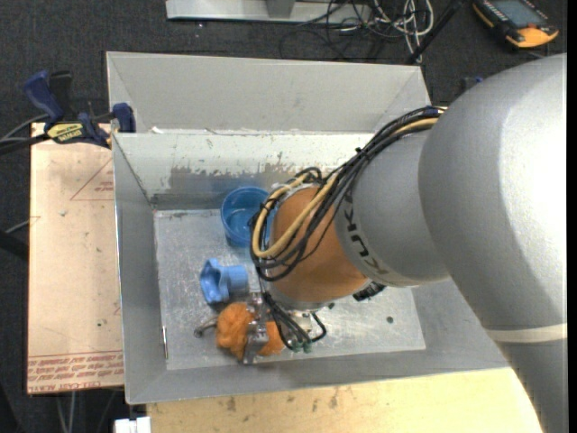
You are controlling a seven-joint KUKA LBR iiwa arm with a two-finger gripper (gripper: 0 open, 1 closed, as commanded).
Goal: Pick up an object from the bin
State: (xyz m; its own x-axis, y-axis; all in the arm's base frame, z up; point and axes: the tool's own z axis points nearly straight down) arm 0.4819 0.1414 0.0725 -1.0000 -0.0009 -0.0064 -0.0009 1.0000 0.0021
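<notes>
Nearest you, the grey arm slopes down from the right into the bin, its orange wrist cover wrapped in cables. Below it the gripper sits low near the bin's front wall, right against a fuzzy orange lump. You cannot tell whether it is spread or pinching. A small blue piece lies just behind the lump, and a blue cup stands near the back wall.

A blue cup sits with a smaller blue plastic piece just in front of it. Outside, on the dark floor, lie tangled cables and an orange handheld device.
</notes>
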